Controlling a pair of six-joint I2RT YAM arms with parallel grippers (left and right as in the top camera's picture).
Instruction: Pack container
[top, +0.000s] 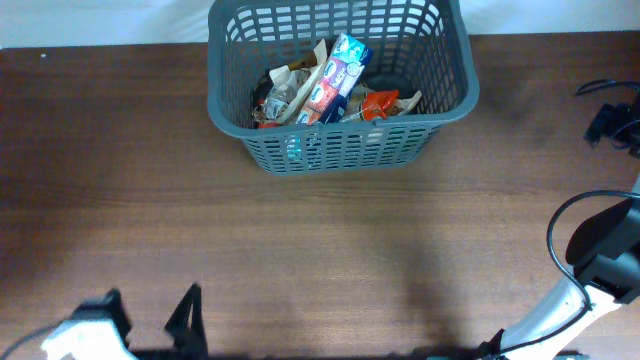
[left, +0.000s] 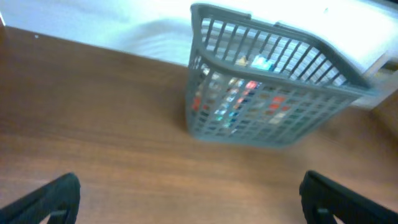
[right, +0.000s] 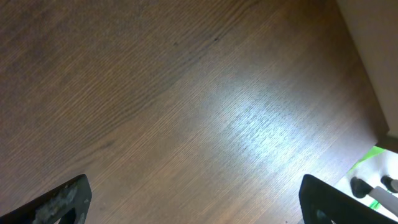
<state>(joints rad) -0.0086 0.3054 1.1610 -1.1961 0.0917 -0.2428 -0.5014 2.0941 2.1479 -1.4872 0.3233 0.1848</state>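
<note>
The dark grey lattice basket (top: 340, 140) stands at the back middle of the brown table, holding several food packets (top: 335, 85). It also shows in the left wrist view (left: 273, 118), with colourful packets visible through its slots. My left gripper (top: 155, 315) is open and empty at the front left edge, far from the basket; its wide-apart fingertips (left: 189, 199) hang over bare wood. My right gripper (right: 199, 199) is open and empty over bare table; in the overhead view only its arm (top: 600, 265) shows at the right.
Black cables (top: 610, 120) lie at the far right edge. The table's right edge and a green-and-white object (right: 373, 193) beyond it show in the right wrist view. A white wall runs behind the basket (left: 124, 25).
</note>
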